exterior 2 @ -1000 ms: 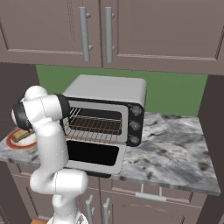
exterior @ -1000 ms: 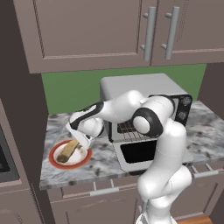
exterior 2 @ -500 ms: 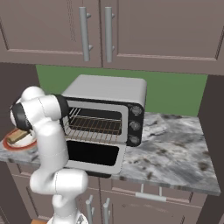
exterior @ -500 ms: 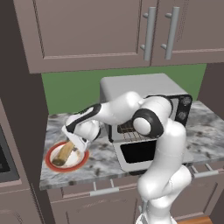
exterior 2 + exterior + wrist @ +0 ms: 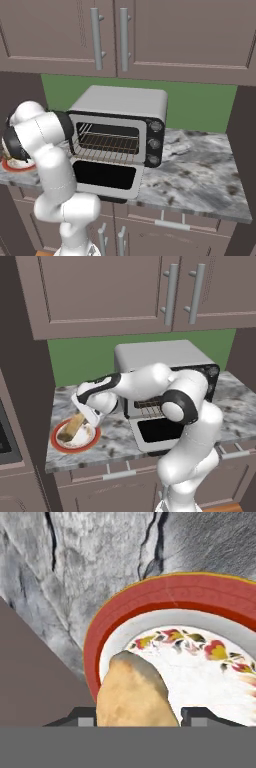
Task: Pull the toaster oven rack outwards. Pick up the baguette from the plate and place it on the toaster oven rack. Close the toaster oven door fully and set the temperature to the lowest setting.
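**Claw down at the plate, baguette between its fingers**

No brand, label or lettering can be read on anything here.

The plate sits on the marbled grey tabletop, at about 9 o'clock from the toaster oven. Just above it the claw holds the baguette, across the white centre with one end toward the orange-red rim. In the hand view the loaf's rounded end rises between the two dark finger tips, over the plate's painted flower pattern.

The claw is low over the plate and stands open about as wide as the loaf, one finger on each side of it. The fingers press on the crust.

The toaster oven door hangs dropped open toward 6 o'clock below the cavity. The toaster oven rack shows in the open cavity, its front bars reaching out past the black front frame. Three knobs run down the black panel at the oven's 3 o'clock side.
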